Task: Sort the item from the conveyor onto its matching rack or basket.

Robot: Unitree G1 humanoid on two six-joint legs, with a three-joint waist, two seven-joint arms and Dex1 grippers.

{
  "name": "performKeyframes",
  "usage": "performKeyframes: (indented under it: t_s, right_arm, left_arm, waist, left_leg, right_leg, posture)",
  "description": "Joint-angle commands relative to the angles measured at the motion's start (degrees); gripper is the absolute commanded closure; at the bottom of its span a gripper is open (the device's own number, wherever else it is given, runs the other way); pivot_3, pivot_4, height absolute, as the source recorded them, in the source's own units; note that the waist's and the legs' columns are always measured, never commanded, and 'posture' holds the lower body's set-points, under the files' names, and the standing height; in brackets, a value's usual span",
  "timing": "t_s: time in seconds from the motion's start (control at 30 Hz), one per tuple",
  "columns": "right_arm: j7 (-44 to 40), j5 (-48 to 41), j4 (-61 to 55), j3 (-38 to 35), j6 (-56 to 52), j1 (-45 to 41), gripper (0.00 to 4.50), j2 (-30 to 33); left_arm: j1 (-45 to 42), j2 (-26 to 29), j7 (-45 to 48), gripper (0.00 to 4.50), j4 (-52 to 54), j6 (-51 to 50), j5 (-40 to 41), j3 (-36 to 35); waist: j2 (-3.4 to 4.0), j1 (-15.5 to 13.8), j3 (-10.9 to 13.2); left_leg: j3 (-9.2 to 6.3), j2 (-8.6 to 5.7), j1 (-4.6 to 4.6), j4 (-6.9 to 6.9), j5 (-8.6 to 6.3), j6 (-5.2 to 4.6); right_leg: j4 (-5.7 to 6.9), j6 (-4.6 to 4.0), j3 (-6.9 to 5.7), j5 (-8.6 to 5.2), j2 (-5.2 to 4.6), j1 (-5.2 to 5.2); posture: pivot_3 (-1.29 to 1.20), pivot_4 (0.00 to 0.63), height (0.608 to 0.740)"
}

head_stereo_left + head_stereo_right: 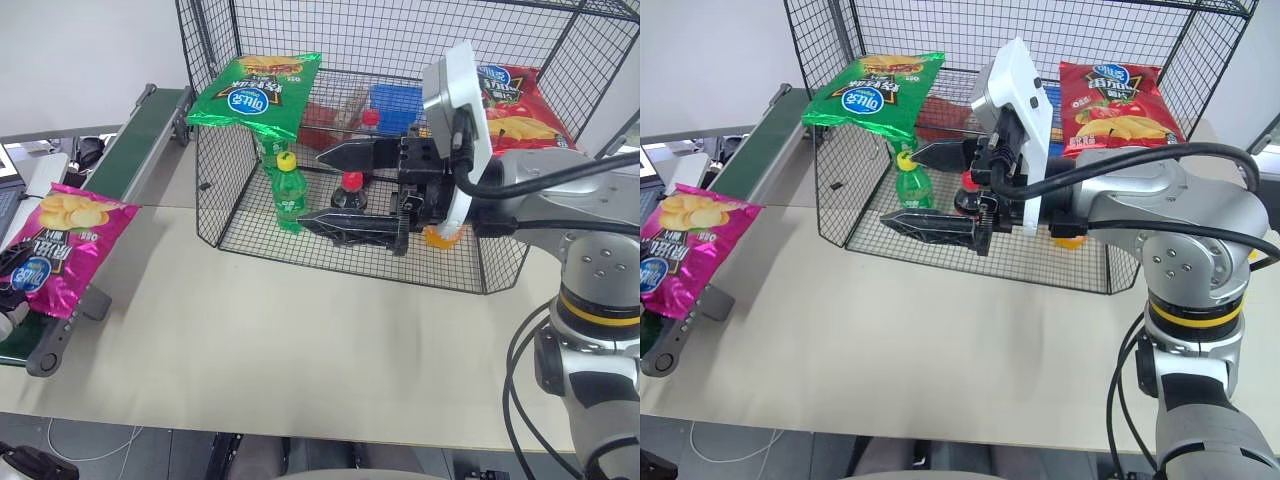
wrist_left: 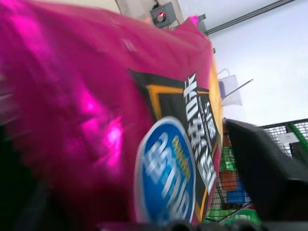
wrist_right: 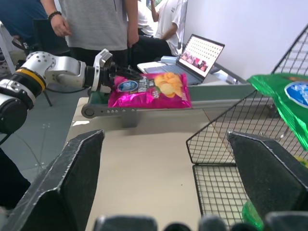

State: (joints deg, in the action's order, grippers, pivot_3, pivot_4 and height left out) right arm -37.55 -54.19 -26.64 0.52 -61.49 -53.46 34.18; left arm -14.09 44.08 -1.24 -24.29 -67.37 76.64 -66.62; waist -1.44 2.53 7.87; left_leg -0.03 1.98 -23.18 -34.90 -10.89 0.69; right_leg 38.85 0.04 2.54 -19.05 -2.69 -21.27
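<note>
Blue oval logo on magenta chip bag (image 1: 60,250) by my left claw: characters not legible to me. Same oval logo on green chip bag (image 1: 258,92) and red chip bag (image 1: 1115,98); lettering unreadable.
</note>
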Motion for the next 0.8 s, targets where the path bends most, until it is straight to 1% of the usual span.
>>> performKeyframes:
  t_s: [0.03, 0.07, 0.1, 0.13, 0.17, 0.3, 0.4, 0.47, 0.57, 0.63, 0.8]
  right_arm:
    - [-1.2, 1.4, 0.0, -0.2, 2.4, -1.7, 0.00, 0.4]
    - [-1.5, 1.8, 0.4, 0.0, 2.6, -1.7, 0.00, 0.4]
    - [-1.7, 2.1, 0.7, 0.1, 2.8, -1.7, 0.00, 0.3]
    - [-2.0, 2.5, 1.0, 0.3, 3.1, -1.7, 0.00, 0.3]
    - [-2.4, 3.1, 1.3, 0.5, 3.5, -1.5, 0.00, 0.4]
    - [-3.5, 5.0, 1.9, 0.9, 4.9, -0.1, 0.00, 0.6]
    - [-4.1, 6.0, 2.0, 0.6, 5.7, 0.9, 0.00, 0.7]
    - [-4.7, 6.4, 1.7, 0.2, 6.2, 1.6, 0.00, 1.1]
    - [-5.5, 5.9, 1.2, -0.9, 6.2, 2.7, 0.00, 2.0]
    - [-5.9, 5.6, 0.9, -1.4, 6.2, 3.5, 0.00, 2.6]
    - [-6.0, 5.1, 0.5, -2.4, 6.0, 4.8, 0.00, 3.3]
  left_arm:
    - [-0.1, 0.8, 0.6, 2.90, 3.6, 1.1, 2.6, -1.0]
    - [-0.4, 0.8, 0.4, 3.37, 4.0, 1.1, 3.1, -1.0]
    - [-0.7, 0.7, 0.3, 3.75, 4.9, 1.0, 4.0, -0.9]
    - [-1.0, 0.7, 0.1, 4.28, 5.9, 0.7, 5.1, -0.6]
    - [-1.5, 0.6, -0.3, 4.40, 6.9, 0.4, 6.5, -0.2]
    - [-4.3, 1.5, -2.0, 4.40, 11.5, -0.7, 11.4, 3.6]
    - [-6.7, 2.7, -3.1, 4.40, 14.4, -1.3, 19.6, 6.2]
    - [-6.7, 4.7, -3.2, 4.40, 16.3, -2.2, 25.5, 8.6]
    - [-4.7, 9.2, -2.4, 4.40, 19.2, -3.5, 33.9, 12.8]
    - [-2.9, 12.4, -0.2, 4.40, 20.3, -5.3, 36.1, 14.7]
    - [2.0, 20.4, 8.9, 4.40, 20.9, -11.0, 36.4, 16.6]
  waist:
    - [0.00, 0.0, 0.0]
    - [0.00, 0.0, 0.0]
    - [-0.01, 0.0, 0.0]
    - [-0.01, 0.0, 0.0]
    - [-0.02, -0.1, 0.0]
    - [-0.04, -0.2, 0.0]
    - [-0.07, -0.3, 0.0]
    - [-0.09, -0.2, 0.0]
    - [-0.10, 0.1, 0.1]
    - [-0.07, 0.1, 0.1]
    - [-0.01, 0.1, 0.1]
  left_leg:
    - [-0.01, 0.00, -0.01, 0.00, 0.00, 0.00]
    - [-0.01, 0.00, -0.01, 0.01, 0.00, 0.00]
    - [-0.01, 0.00, 0.00, 0.02, 0.00, 0.00]
    - [0.00, 0.00, -0.01, 0.01, 0.00, 0.00]
    - [-0.01, 0.00, -0.02, 0.01, 0.00, 0.00]
    - [-0.02, -0.02, -0.04, 0.00, 0.00, 0.01]
    - [-0.02, -0.03, -0.08, 0.00, 0.00, 0.01]
    - [-0.02, -0.03, -0.09, 0.00, 0.00, 0.01]
    - [-0.01, -0.01, -0.07, 0.02, 0.00, 0.01]
    - [0.03, -0.01, -0.02, 0.06, 0.01, 0.03]
    - [0.11, -0.04, 0.07, 0.08, 0.04, 0.07]
  right_leg:
    - [0.00, 0.00, 0.00, 0.00, 0.00, -0.01]
    - [0.00, 0.00, 0.00, 0.00, 0.00, -0.01]
    - [0.00, 0.00, 0.01, 0.00, 0.00, -0.01]
    - [0.00, 0.00, 0.01, 0.00, 0.00, -0.01]
    - [-0.02, 0.00, 0.00, 0.00, 0.00, -0.01]
    - [-0.05, -0.01, 0.00, 0.00, 0.00, 0.01]
    - [-0.08, 0.00, 0.00, 0.00, 0.00, 0.01]
    - [-0.08, 0.00, 0.00, 0.00, 0.02, 0.00]
    - [-0.08, 0.00, -0.01, 0.00, 0.07, 0.00]
    - [-0.05, 0.00, 0.00, 0.00, 0.08, -0.01]
    - [-0.05, -0.01, -0.05, -0.01, 0.18, 0.00]
  posture:
    - [0.00, 0.150, 0.740]
    - [0.00, 0.150, 0.740]
    - [0.00, 0.150, 0.740]
    - [0.00, 0.150, 0.740]
    - [0.00, 0.150, 0.740]
    - [0.00, 0.150, 0.740]
    - [0.00, 0.150, 0.740]
    - [0.00, 0.150, 0.740]
    - [0.00, 0.150, 0.740]
    - [0.00, 0.150, 0.740]
    - [0.00, 0.150, 0.740]
